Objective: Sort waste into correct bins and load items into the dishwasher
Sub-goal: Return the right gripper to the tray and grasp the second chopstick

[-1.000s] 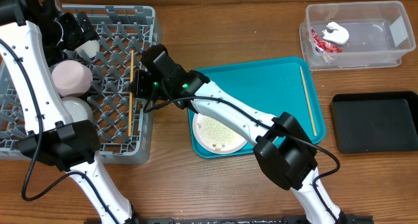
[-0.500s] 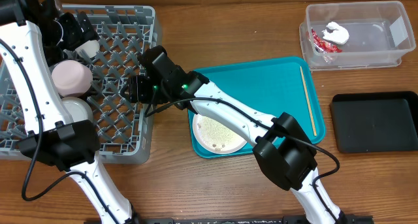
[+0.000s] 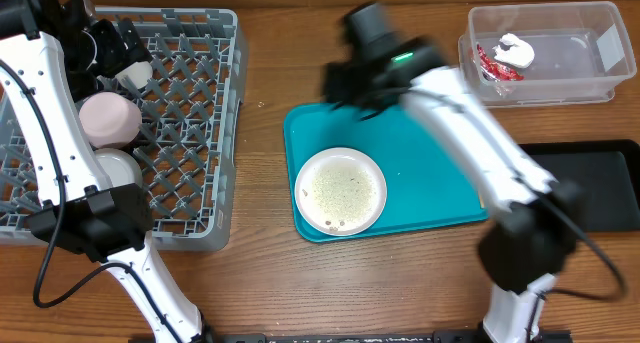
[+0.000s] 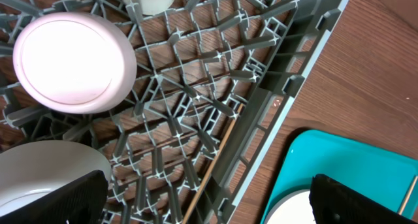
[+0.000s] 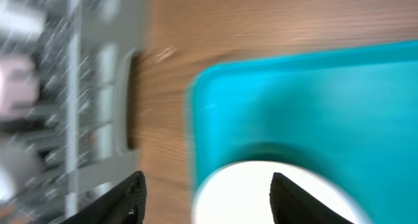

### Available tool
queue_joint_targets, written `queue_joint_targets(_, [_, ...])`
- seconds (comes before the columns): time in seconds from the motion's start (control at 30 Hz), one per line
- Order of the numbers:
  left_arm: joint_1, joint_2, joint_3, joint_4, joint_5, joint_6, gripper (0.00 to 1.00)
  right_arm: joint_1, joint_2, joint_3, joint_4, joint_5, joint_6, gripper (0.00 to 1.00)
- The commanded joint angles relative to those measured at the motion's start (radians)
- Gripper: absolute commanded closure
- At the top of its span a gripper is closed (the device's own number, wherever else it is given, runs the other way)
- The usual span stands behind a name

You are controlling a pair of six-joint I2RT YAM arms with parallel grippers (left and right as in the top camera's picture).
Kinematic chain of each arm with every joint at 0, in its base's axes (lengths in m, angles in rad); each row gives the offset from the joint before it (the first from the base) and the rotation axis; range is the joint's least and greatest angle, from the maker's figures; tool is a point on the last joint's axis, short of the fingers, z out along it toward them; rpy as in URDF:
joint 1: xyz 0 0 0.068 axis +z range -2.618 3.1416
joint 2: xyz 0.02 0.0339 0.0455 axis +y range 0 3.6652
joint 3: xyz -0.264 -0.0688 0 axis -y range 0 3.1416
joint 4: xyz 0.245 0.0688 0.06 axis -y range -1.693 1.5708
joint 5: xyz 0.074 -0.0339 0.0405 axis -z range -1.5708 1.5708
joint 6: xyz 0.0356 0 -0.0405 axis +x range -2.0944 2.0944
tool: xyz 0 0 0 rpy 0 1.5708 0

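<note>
**Both arms empty-handed, one chopstick in the rack, plate on the teal tray**

The left fingers [image 4: 65,198] hang spread wide over the grey dish rack [image 3: 190,93] with nothing between them. Below them in the left wrist view, a pinkish-white bowl [image 3: 107,120] sits upside down on the lattice. A second pale bowl [image 3: 115,168] lies just beside it toward the near wall. A small white cup [image 3: 135,75] stands near the far corner. One thin wooden chopstick [image 4: 219,155] lies flat on the grid floor, close to the rack wall nearest the teal tray [image 3: 410,183].

The right arm is blurred in the overhead view and reaches across the far edge of the teal tray. The right fingers [image 5: 124,198] stand well apart and grip nothing. Its wrist camera looks down on the tray's corner, the bare desk [image 3: 300,283] and the rack's edge, all smeared.

The large white plate [image 3: 310,168] rests on the near left part of the teal tray. Loose rice-like crumbs [image 3: 340,195] are scattered across its middle.

At the far right of the desk stands the clear plastic tub [image 3: 575,53]. It holds the red shiny wrapper [image 3: 493,65], and the crumpled white tissue [image 3: 516,49] lies touching the wrapper. The black tray [image 3: 610,183] lies on the near side of the tub, partly covered by the right arm.
</note>
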Motion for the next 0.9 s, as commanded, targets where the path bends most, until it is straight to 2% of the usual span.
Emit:
queue_joint_targets(0.0, [0.003,-0.032,0.001,-0.002,-0.003,-0.011,0.00,-0.116,-0.090,0.017,-0.088,0.175,-0.121,0.30])
queue_joint_targets(0.17, [0.003,-0.032,0.001,-0.002,-0.003,-0.011,0.00,-0.311,-0.074,0.008,-0.231,0.178,-0.349,0.28])
queue_joint_targets(0.3, [0.003,-0.032,0.001,-0.002,-0.003,-0.011,0.00,-0.404,-0.034,-0.047,-0.265,0.176,-0.440,0.28])
queue_joint_targets(0.43, [0.003,-0.032,0.001,-0.002,-0.003,-0.011,0.00,-0.441,-0.022,-0.157,-0.200,0.175,-0.439,0.28])
queue_joint_targets(0.7, [0.003,-0.032,0.001,-0.002,-0.003,-0.011,0.00,-0.414,-0.020,-0.325,-0.071,0.181,-0.439,0.29])
queue_joint_targets(0.87, [0.003,-0.032,0.001,-0.002,-0.003,-0.010,0.00,-0.415,-0.016,-0.412,0.029,0.217,-0.439,0.27])
